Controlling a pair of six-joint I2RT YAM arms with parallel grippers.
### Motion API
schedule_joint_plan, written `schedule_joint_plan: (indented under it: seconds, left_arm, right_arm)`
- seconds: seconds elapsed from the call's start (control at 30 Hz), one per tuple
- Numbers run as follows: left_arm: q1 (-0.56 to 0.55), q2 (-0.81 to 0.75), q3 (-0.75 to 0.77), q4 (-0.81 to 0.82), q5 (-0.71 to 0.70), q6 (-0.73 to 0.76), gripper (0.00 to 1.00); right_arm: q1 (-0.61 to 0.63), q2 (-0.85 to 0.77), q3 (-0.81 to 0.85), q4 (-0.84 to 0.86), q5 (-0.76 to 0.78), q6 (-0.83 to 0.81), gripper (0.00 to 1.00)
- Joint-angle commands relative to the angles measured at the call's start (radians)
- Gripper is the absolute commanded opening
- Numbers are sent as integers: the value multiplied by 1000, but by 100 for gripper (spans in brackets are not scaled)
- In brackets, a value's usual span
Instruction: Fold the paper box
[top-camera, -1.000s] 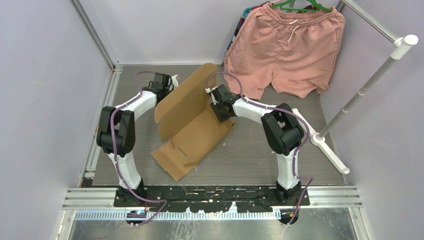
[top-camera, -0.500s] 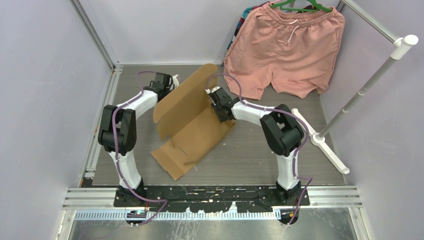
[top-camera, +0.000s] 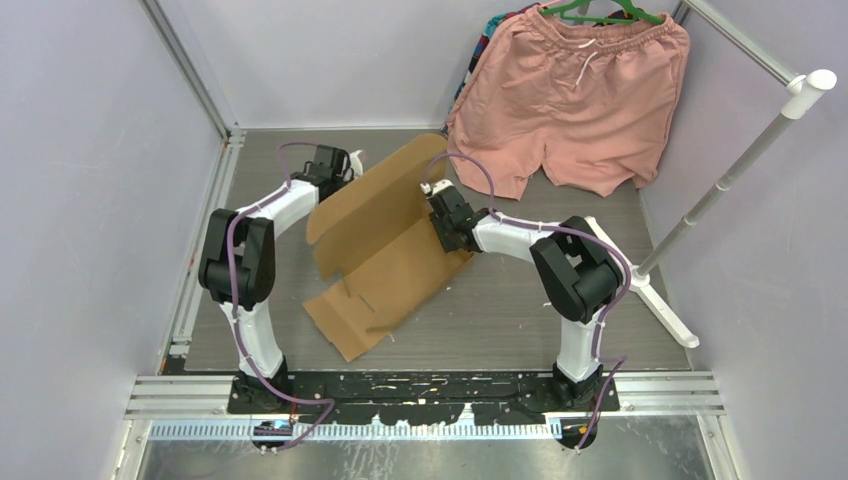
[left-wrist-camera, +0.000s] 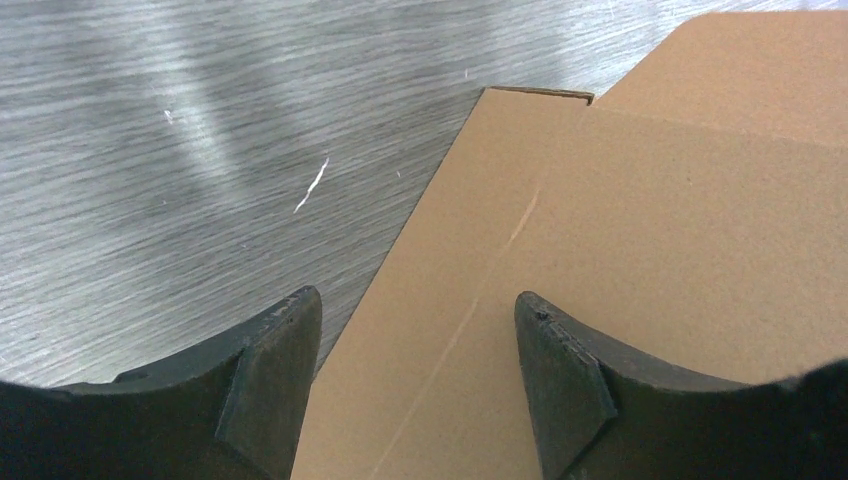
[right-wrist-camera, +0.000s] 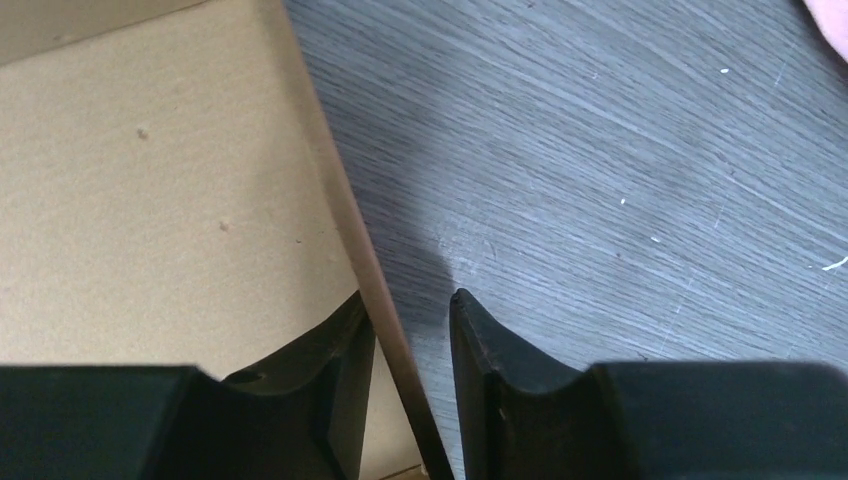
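Observation:
The paper box (top-camera: 385, 245) is a brown cardboard sheet lying on the grey table, with its long far-left panel raised at a slant. My left gripper (top-camera: 345, 168) hovers behind the middle of that raised panel. In the left wrist view it is open (left-wrist-camera: 415, 340), with the cardboard (left-wrist-camera: 620, 250) below and between the wide-apart fingers. My right gripper (top-camera: 452, 236) is at the box's right edge. In the right wrist view it stands narrowly open (right-wrist-camera: 410, 330), straddling the cardboard edge (right-wrist-camera: 345, 235). The left finger is against the edge and a gap shows at the right finger.
Pink shorts (top-camera: 575, 100) hang on a green hanger at the back right. A white rack pole (top-camera: 730, 170) slants down to its foot (top-camera: 650, 290) on the table, right of my right arm. Purple walls close in the left, back and right.
My right arm has swung slightly right and its gripper has shifted along the box's right edge. The raised panel's top has leaned a little to the right. The left gripper has barely moved.

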Motion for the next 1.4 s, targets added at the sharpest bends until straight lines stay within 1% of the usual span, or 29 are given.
schedule_joint_plan:
  seconds: [0.0,0.37,0.67,0.73,0.8,0.93,0.97,1.07,1.17,1.27,1.37]
  left_arm:
    - [-12,3,34,-34,71,14,71]
    - [-12,-2,35,-40,78,20,71]
    - [-12,3,39,-38,85,17,71]
    - [-12,1,36,-36,84,17,71]
    - [-12,1,32,-35,84,17,71]
    - [-13,-3,25,-33,80,16,71]
    - [-12,-5,23,-34,77,16,71]
    - [-4,-16,15,-33,75,9,72]
    - [13,-32,4,-27,74,0,72]
    - [30,-50,-3,-31,69,-6,72]
    - [52,-75,-18,-23,56,-22,72]
  right_arm:
    - [-3,-27,-32,58,19,37,41]
    - [-4,-63,21,52,-28,23,52]
    - [-4,-98,10,106,-61,4,59]
    - [-4,-88,24,110,-58,1,58]
    - [-5,-76,41,113,-47,0,55]
    - [-5,-29,98,67,-16,-9,46]
    - [-6,-26,99,62,-8,-9,45]
    - [-6,-28,85,63,15,-9,36]
    - [-5,-30,67,62,37,-12,36]
    - [-5,-35,48,64,26,-13,42]
    - [-5,-38,30,74,26,-6,42]
